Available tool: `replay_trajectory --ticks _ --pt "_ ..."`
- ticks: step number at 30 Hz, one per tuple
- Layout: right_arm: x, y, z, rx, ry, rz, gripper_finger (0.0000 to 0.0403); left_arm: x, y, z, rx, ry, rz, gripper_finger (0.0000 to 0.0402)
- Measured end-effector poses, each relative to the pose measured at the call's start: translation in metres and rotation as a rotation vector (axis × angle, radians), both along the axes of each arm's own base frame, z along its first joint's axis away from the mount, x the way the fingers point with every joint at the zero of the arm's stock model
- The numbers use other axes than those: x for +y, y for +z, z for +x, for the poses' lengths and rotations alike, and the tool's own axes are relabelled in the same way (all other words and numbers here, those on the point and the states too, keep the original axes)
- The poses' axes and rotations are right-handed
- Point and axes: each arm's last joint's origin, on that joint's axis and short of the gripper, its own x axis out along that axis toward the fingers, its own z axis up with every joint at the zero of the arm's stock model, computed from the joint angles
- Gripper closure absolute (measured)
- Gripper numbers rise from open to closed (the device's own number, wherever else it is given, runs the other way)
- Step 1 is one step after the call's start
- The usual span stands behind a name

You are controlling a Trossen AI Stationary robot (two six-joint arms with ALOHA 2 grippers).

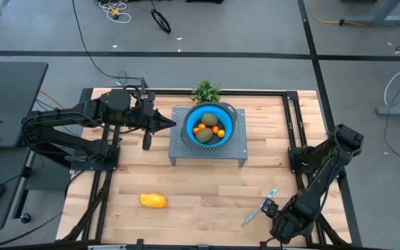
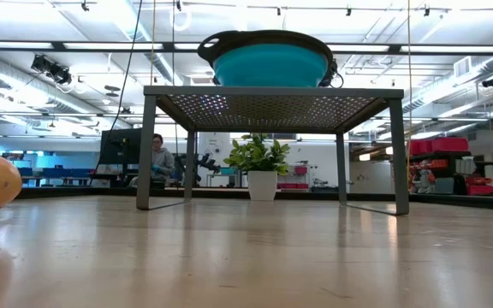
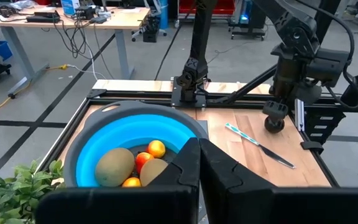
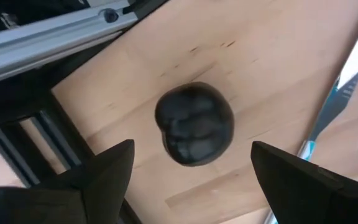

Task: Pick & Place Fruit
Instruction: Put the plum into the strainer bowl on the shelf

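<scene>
High view: blue bowl (image 1: 211, 125) on a perforated metal stand (image 1: 208, 148) holds olive ovals and small orange rounds; smooth yellow-orange oblong fruit (image 1: 153, 201) lies alone on the plank table (image 1: 200, 187).

Low view: oblong fruit cut off at the frame edge.

Left wrist view: left gripper (image 3: 199, 163), fingers together, beside the bowl rim.

Right wrist view: right gripper (image 4: 191, 169), fingers apart, above the wrinkled near-black round fruit (image 4: 194, 123); knife (image 4: 339, 99) partly cropped.

I see bare wood mid-table; knife (image 1: 259, 207) just beside black fruit (image 4: 194, 123); stand (image 1: 207, 149) blocks back middle.
</scene>
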Motion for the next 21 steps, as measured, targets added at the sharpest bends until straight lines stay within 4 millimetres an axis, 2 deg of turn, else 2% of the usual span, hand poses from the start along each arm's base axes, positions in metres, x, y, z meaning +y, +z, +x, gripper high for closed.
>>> replay_trajectory --ticks 15,21 --pt "0.008 -0.002 -0.001 -0.061 0.022 0.020 0.0071 0.000 0.000 0.000 0.000 -0.001 0.000 0.0397" --pt "0.002 -0.018 -0.004 -0.068 0.026 0.005 0.0071 0.000 0.000 0.000 0.000 -0.001 0.001 0.0398"
